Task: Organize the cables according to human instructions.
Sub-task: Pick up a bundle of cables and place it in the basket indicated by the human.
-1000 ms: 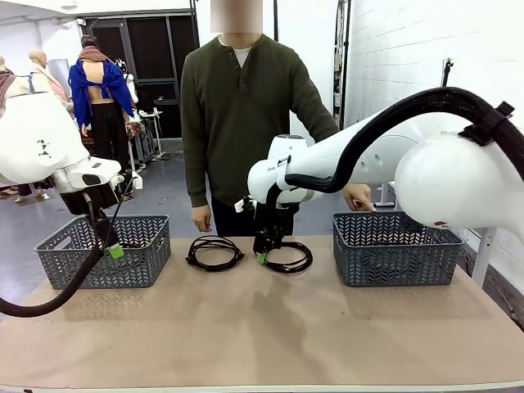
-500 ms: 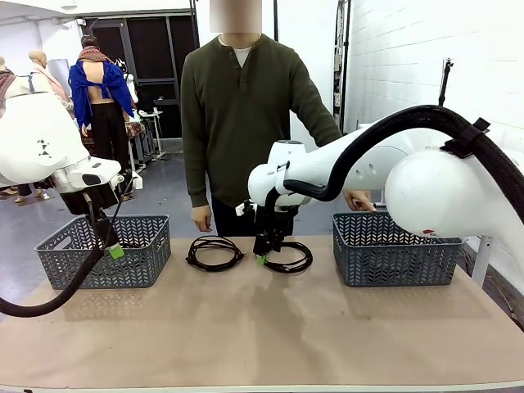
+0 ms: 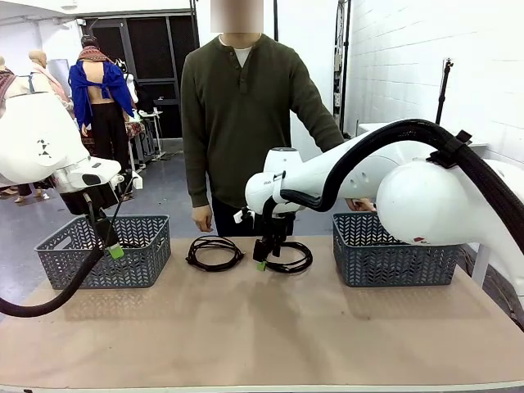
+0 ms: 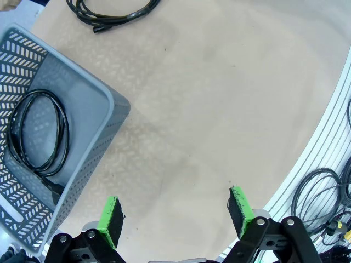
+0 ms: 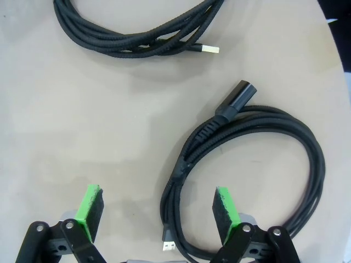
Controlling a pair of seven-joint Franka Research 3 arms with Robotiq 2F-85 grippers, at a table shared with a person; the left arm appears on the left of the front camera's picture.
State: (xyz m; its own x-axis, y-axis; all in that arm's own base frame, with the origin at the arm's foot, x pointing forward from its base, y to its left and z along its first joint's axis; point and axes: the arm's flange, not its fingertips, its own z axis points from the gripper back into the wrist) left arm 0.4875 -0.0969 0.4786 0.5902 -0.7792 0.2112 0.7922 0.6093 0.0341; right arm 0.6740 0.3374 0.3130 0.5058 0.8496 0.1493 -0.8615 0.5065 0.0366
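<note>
Right gripper [image 5: 157, 212] poised low over one coiled cable [image 5: 247, 164], jaws wide apart, its left strands between my pads [image 5: 224, 211]; nothing held. Step: pickup. Next: descend, close on the bundle, clear of the plug [image 5: 236, 98]. Second coil [image 3: 214, 252] lies beside, apart. My left gripper [image 3: 110, 246] open, empty, by the left basket [image 3: 98, 270], third cable [image 4: 38, 137] inside.

Bright, even indoor light comes from overhead. The tabletop [image 3: 246, 327] carries only soft, pale shadows: a lattice pattern beside the grey basket [image 4: 90, 159] in the left wrist view, a faint rim along the coiled cable [image 5: 313, 164] in the right. Both wrist views bow lines at their edges; all frames are sharp
</note>
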